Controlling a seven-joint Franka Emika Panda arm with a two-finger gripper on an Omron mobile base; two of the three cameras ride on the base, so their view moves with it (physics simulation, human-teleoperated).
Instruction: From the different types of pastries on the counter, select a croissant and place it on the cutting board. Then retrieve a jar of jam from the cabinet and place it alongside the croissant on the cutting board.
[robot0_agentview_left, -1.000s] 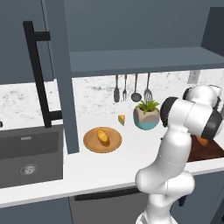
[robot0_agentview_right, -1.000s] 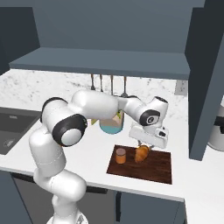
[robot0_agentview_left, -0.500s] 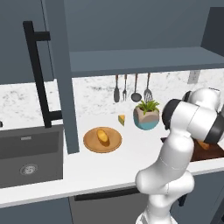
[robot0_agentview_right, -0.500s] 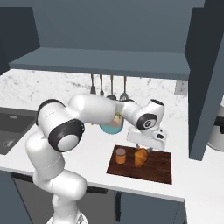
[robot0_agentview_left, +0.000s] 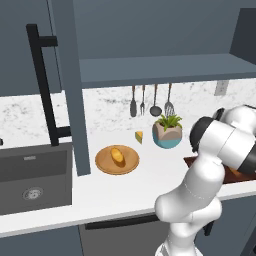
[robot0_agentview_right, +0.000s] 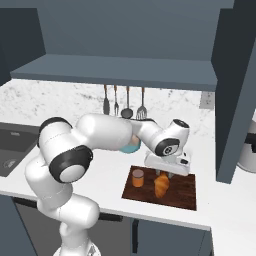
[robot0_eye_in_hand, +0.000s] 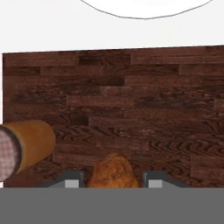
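Claw (robot0_agentview_right: 163, 176) poised just over croissant (robot0_agentview_right: 161, 185), fingers spread either side, not clamping. Croissant lying on cutting board (robot0_agentview_right: 180, 192), jar of jam (robot0_agentview_right: 138, 178) just beside it, likely set close to satisfy "alongside". Paler pastry (robot0_agentview_left: 118, 155) on round plate (robot0_agentview_left: 131, 165) on tabletop (robot0_agentview_left: 100, 190).

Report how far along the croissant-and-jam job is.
Nearly done: the jar of jam stands on the cutting board and the croissant rests beside it. The gripper hangs just over the croissant, fingers astride it. Left: pulling the arm clear.
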